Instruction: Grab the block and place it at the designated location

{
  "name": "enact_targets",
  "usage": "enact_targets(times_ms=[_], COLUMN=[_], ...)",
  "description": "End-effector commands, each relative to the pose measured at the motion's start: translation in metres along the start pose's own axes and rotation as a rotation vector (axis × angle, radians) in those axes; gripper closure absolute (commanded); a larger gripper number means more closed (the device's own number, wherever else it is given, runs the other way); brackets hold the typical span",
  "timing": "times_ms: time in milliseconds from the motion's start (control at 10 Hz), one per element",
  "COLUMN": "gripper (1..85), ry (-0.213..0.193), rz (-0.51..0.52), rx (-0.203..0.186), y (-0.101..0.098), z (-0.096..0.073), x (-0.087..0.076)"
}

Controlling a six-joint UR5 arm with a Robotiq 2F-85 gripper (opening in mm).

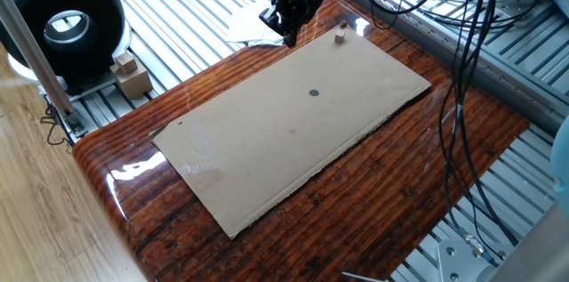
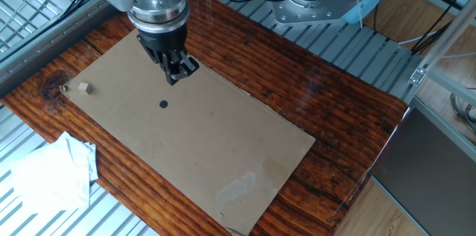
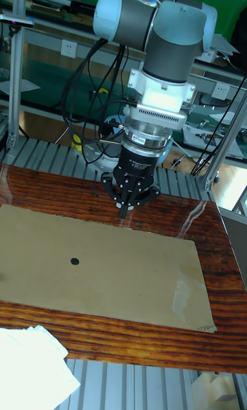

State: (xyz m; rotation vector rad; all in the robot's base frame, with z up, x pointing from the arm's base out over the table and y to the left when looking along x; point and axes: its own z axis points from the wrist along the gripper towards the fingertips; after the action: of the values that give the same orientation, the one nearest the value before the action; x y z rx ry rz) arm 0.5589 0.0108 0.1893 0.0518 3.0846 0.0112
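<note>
The block (image 2: 86,87) sits loose on the cardboard sheet (image 2: 223,147), close to one corner, with nothing touching it. The hand (image 2: 177,74) hangs high above the sheet, between its long edges, its fingers drawn together on nothing as far as the views show — the tips look closed to a point in all three. So the relation that matters is sideways: in the other fixed view the block lies well apart from the hand, off toward the sheet's short end and a little nearer the tissue side; in one fixed view the block (image 1: 340,39) lies to the right of the hand (image 1: 288,36), at much the same depth. The dot (image 2: 163,103) is nearer the hand than the block is, just beyond the fingertips toward the middle of the sheet. A cube has no long axis, so approach angle should matter little — my guess is the hand must open, travel over the sheet to the block and descend. The tall fixed view does not show the block.
</note>
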Motion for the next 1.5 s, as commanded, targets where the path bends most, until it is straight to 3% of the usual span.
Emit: enact_targets(times_ms=[0,400,500,600,700,900,1000,1100,1300,1400], gripper=[84.7,84.7,84.7,84.7,84.7,84.7,84.7,84.7,84.7,84.7], ry=[-0.004,0.004,0.039,0.099,0.123,0.094,0.067,0.069,0.161,0.064], rz=[-0.022,-0.052,-0.076,-0.083,-0.100,-0.195,-0.252,-0.295,-0.188,-0.133], rx=[-0.025,-0.051,-0.029,-0.025,-0.010,-0.030,-0.021,0.012,-0.092,-0.047], y=[0.008,0.017,0.011,0.009,0.005,0.009,0.007,-0.002,0.024,0.015], z=[0.000,0.002,0.002,0.001,0.000,0.001,0.001,0.001,-0.002,0.001], x=[0.000,0.003,0.012,0.027,0.034,0.026,0.019,0.019,0.045,0.019])
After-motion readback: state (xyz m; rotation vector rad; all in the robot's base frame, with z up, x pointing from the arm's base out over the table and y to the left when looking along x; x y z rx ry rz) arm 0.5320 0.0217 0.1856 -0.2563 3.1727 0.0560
